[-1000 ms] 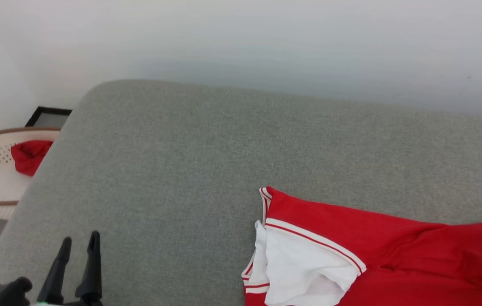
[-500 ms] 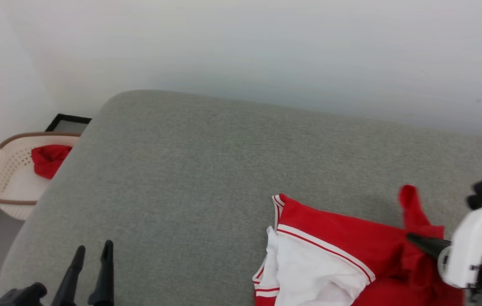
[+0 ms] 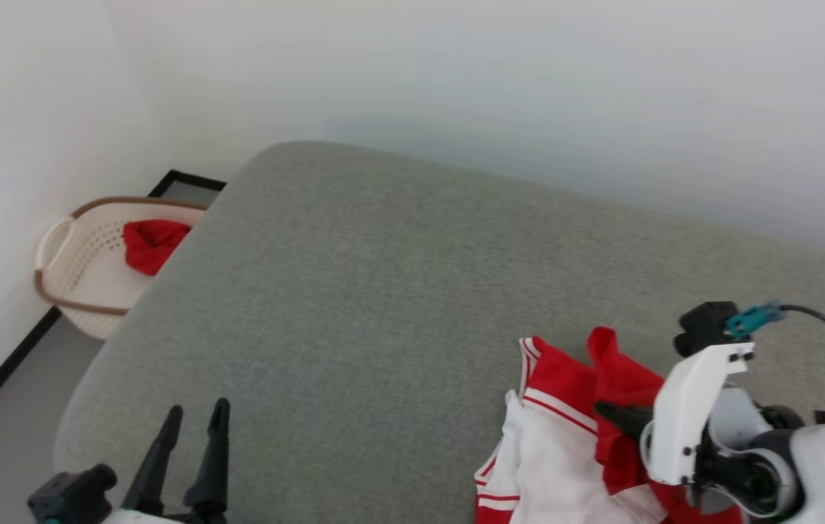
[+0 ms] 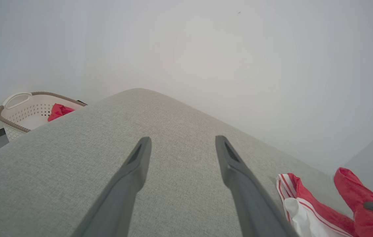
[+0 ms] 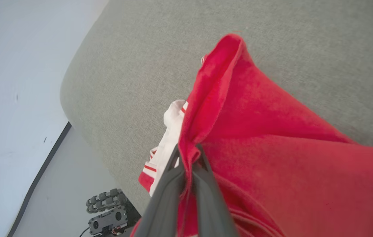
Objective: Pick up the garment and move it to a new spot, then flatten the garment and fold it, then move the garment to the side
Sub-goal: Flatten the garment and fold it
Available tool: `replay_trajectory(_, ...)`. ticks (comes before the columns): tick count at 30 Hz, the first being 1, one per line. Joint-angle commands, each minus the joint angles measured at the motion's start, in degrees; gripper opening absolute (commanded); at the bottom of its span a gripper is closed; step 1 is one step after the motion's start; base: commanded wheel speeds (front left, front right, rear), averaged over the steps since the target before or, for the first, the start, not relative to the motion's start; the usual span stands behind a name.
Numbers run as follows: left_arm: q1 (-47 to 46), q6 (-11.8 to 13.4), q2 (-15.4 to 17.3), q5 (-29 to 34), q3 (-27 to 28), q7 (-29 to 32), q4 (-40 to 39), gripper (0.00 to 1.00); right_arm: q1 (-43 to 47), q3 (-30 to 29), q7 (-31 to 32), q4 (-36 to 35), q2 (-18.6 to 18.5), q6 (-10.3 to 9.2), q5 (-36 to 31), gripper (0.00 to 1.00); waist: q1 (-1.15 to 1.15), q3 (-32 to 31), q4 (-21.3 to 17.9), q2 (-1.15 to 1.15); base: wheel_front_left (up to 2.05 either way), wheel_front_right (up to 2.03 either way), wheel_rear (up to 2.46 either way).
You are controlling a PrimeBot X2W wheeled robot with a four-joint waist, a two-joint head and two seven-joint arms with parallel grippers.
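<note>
Red shirt (image 3: 561, 378), white sleeve with striped trim, bunched on grey cushion (image 3: 383, 291), near edge, right side; one red fold standing up.

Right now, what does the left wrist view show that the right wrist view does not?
Left wrist view: a white basket holding a plain red cloth, beyond the open left claw. Right wrist view: a dark device on the floor, and the right claw shut on a red fold of the garment. Both: the garment and the grey cushion.

Red, white, stripe-trimmed garment (image 3: 620, 382); grey cushion (image 3: 383, 291)
</note>
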Motion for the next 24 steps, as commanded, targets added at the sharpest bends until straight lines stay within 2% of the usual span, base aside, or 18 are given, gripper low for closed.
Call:
replay_trajectory(1, -0.6, -0.2, -0.3, -0.2, -0.2, -0.2, 0.2, 1.0, -0.7, 0.7, -0.7, 1.2, 0.7, -0.04, -0.2, 0.0, 0.0, 0.4, 1.2, 0.0, 0.0, 0.0, 0.0)
replay_trajectory(11, -1.7, -0.3, -0.8, -0.4, -1.2, -0.2, 0.7, 1.0, -4.4, 5.4, -6.0, 10.8, 2.4, -0.04, -1.9, 0.0, 0.0, 1.0, 2.9, 0.0, 0.0, 0.0, 0.0)
replay_trajectory(12, -1.7, -0.2, -0.8, -0.4, -1.3, -0.2, 0.8, 1.0, -4.6, 5.9, -6.3, 11.7, 2.3, -0.04, -2.3, 0.04, 0.0, 1.1, 3.0, 0.0, 0.0, 0.0, 0.0)
replay_trajectory(14, -1.7, -0.2, -0.9, -0.4, -1.4, -0.2, 0.9, 1.0, -5.3, 6.7, -7.3, 13.5, 2.3, -0.04, -2.4, 0.61, 0.0, 1.1, 2.9, 0.0, 0.0, 0.0, 0.0)
replay_trajectory(15, -1.8, -0.2, -0.9, -0.4, -1.3, -0.2, 1.0, 1.0, -5.7, 7.0, -7.9, 14.3, 2.4, -0.04, -2.6, 1.0, 0.0, 1.1, 2.8, 0.0, 0.0, 0.0, 0.0)
replay_trajectory(20, -1.7, -0.3, -0.9, -0.1, -0.9, -0.2, 1.2, 1.0, -7.5, 8.2, -9.8, 17.0, 2.6, -0.04, -1.6, 1.0, 0.0, 1.0, 1.7, 0.0, 0.0, 0.0, 0.0)
replay_trajectory(24, -1.2, -0.2, -0.6, 0.4, -0.3, -0.2, 1.2, 1.0, -8.0, 8.7, -11.8, 16.1, 1.6, -0.04, -0.3, 1.0, 0.0, 0.6, 0.1, 0.0, 0.0, 0.0, 0.0)
